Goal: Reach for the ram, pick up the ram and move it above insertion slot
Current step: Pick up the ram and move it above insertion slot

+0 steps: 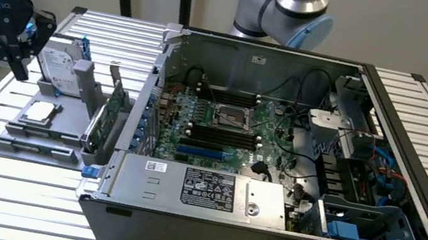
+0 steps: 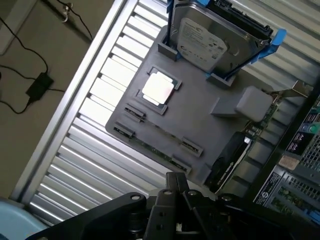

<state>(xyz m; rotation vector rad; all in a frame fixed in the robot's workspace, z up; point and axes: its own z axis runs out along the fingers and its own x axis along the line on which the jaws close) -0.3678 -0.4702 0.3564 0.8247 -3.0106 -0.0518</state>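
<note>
So my end effector (image 1: 11, 64) (image 2: 175, 182) is hanging up by the hard drive (image 1: 62, 65) (image 2: 210, 37), roughly at its 9 o'clock in the exterior view, and it's closed. The ram (image 1: 34, 146) (image 2: 156, 146) is well apart from it. It's standing on its long edge in its holder along the edge of the gray tray (image 1: 68, 127) (image 2: 200, 125), at 6 o'clock from the silver chip (image 1: 40, 110) (image 2: 158, 88). The open computer case (image 1: 265, 230) sits at the tray's 3 o'clock on the tabletop (image 1: 7, 197).
</note>
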